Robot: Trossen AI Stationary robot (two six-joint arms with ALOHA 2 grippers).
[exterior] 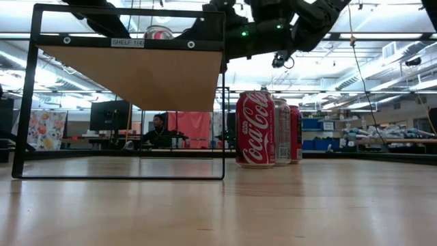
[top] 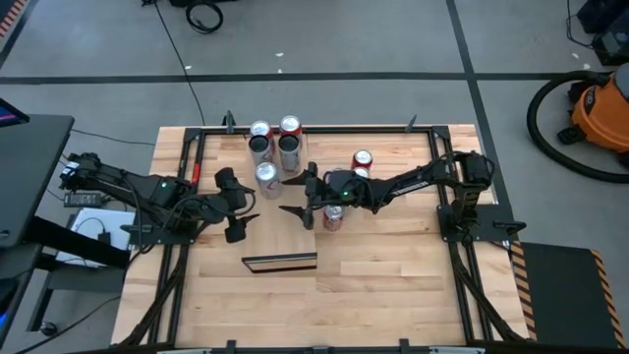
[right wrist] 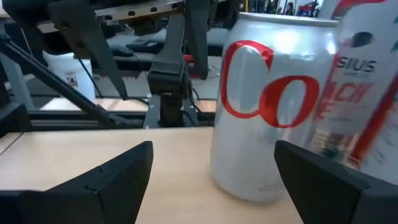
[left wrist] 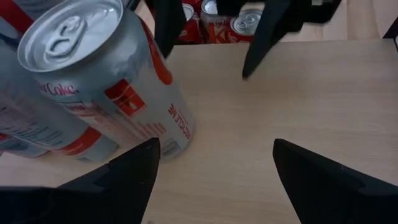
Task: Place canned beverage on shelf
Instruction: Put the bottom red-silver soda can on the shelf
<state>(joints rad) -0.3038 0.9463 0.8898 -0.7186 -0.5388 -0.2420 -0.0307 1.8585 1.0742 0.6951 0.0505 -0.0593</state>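
Low view, nearest: a pale wood shelf (exterior: 130, 72) in a black metal frame, its label partly legible; most of what stands on it is hidden by the board, only one can top showing above it. Seen from overhead, the shelf (top: 280, 262) is a broad pale board on the pale slatted wood table (top: 393, 285), its dark front edge in front of both arms.

Over it, the left gripper (top: 236, 205) and the right gripper (top: 301, 197) face each other across its board, jaws of both spread and holding nothing.

A smooth silver Diet Coke can (top: 266, 178) stands upright just behind the gap between them; in the left wrist view this can (left wrist: 118, 81) is cut off at the edge.

Farther back stand four more cans (top: 275, 138), clustered.

Two red Coca-Cola cans (top: 333, 217) and a silver can stand under the right arm, partly covered by it.
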